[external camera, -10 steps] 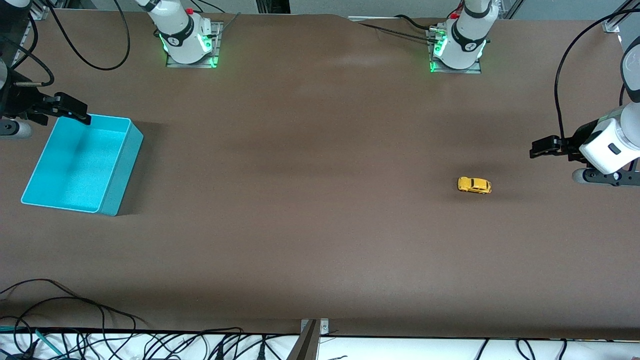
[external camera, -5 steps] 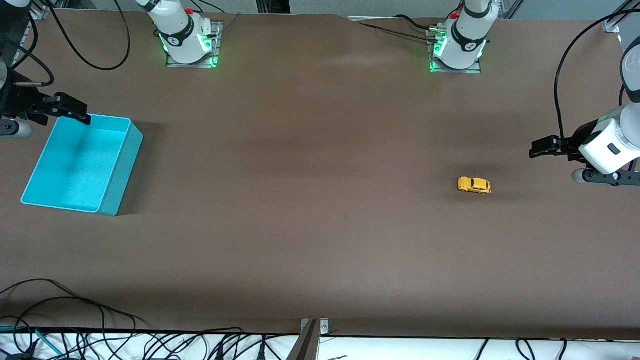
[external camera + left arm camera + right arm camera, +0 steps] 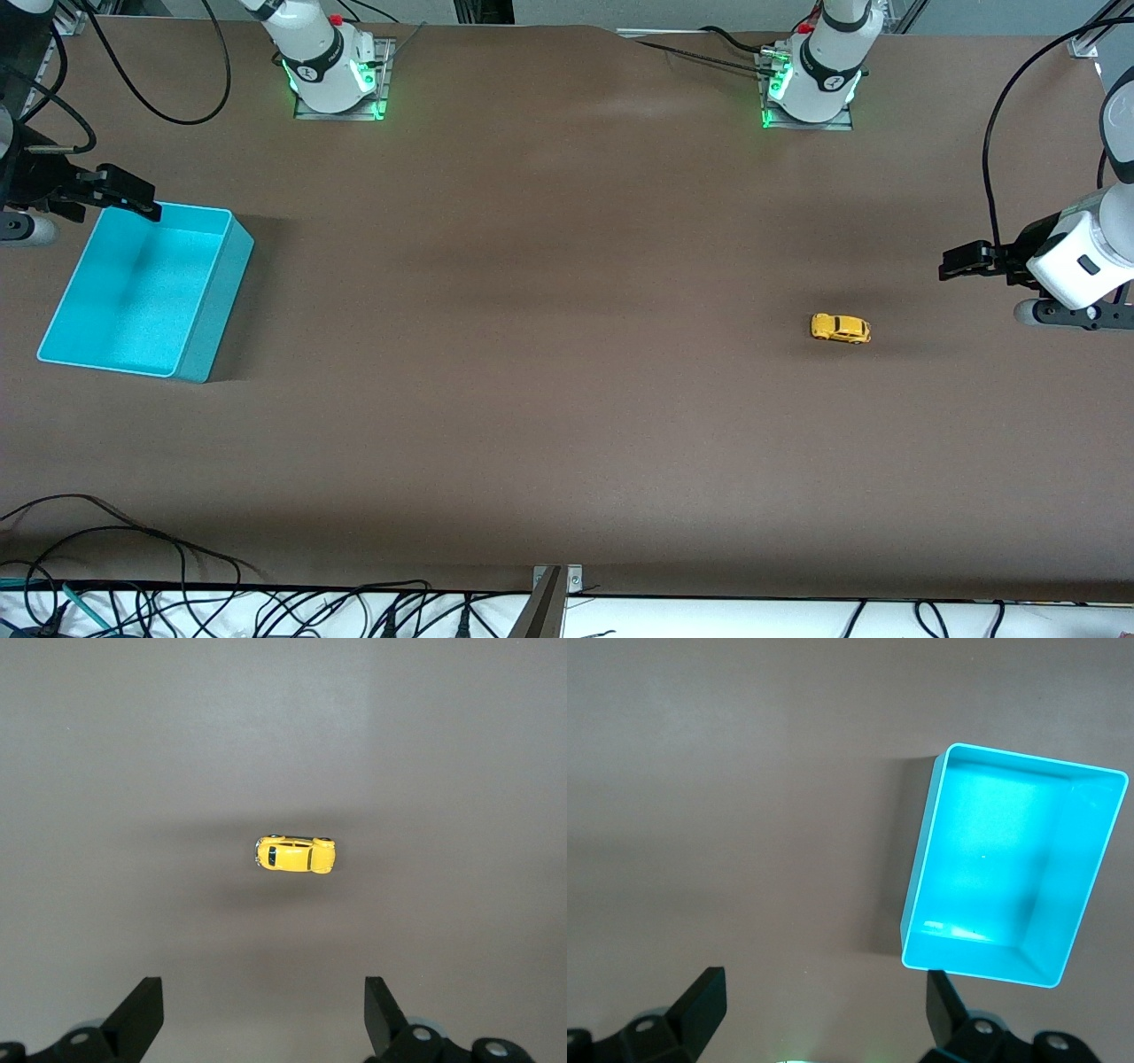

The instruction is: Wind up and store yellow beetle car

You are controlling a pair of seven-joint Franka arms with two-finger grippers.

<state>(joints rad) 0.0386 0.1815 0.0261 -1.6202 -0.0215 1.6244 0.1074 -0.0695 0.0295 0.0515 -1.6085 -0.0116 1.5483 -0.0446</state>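
No motion — yellow beetle car (image 3: 840,328) upright

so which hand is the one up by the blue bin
The right hand, open over the turquoise bin's corner; the left hand is open near the yellow beetle car.

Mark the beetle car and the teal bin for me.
yellow beetle car (image 3: 840,328), front view, on its roof.
teal bin (image 3: 205,306), front view, on its outer side wall.
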